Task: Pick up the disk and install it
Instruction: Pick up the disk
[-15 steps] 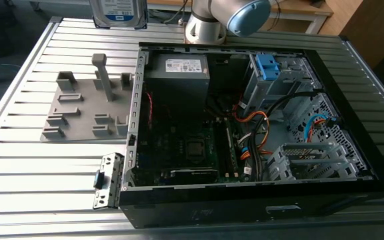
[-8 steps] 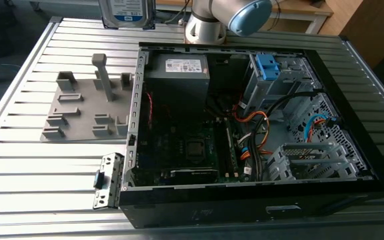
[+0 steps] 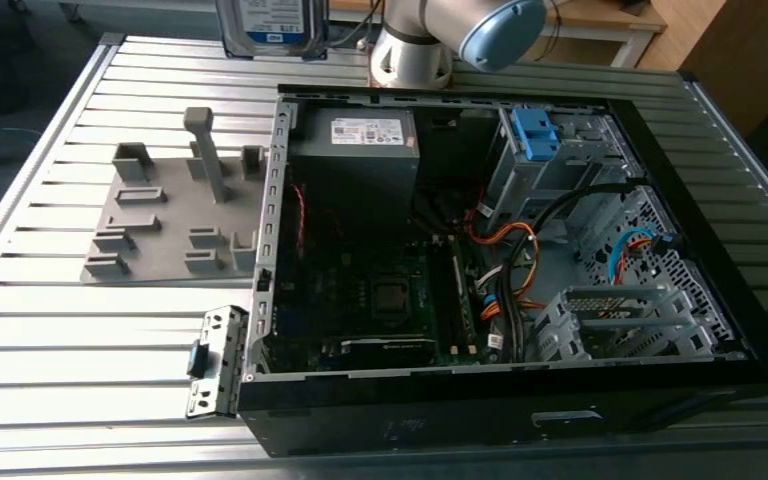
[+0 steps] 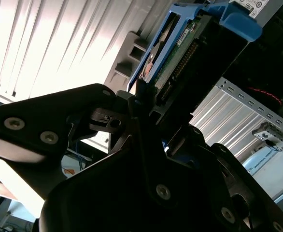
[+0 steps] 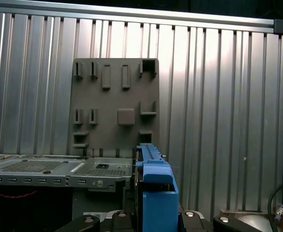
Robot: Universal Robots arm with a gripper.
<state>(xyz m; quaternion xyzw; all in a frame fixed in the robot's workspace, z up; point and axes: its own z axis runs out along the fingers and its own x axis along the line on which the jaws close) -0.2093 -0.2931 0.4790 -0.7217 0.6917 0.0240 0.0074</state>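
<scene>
Between the closed fingers of the gripper (image 4: 156, 108) the disk (image 4: 177, 58) is pinched by its blue frame, with the grey plate (image 5: 115, 96) ahead of the fingertips and the computer case (image 3: 491, 425) beside; 1 firm, untilted hold seems wise for clearing the case wall.

You have the open computer case (image 3: 491, 425) on the slatted table (image 3: 77, 360), with the parts tray (image 3: 157, 230) just beside it on the exterior view's left. Inside the case, the power supply (image 3: 355, 150) lies far and left, the motherboard (image 3: 357, 290) nearer, and the drive cage (image 3: 551, 150) far and right. The disk (image 3: 271, 28) is at the table's far edge, beyond the tray; in the second wrist view it sits clamped in the gripper (image 4: 144, 99).
</scene>
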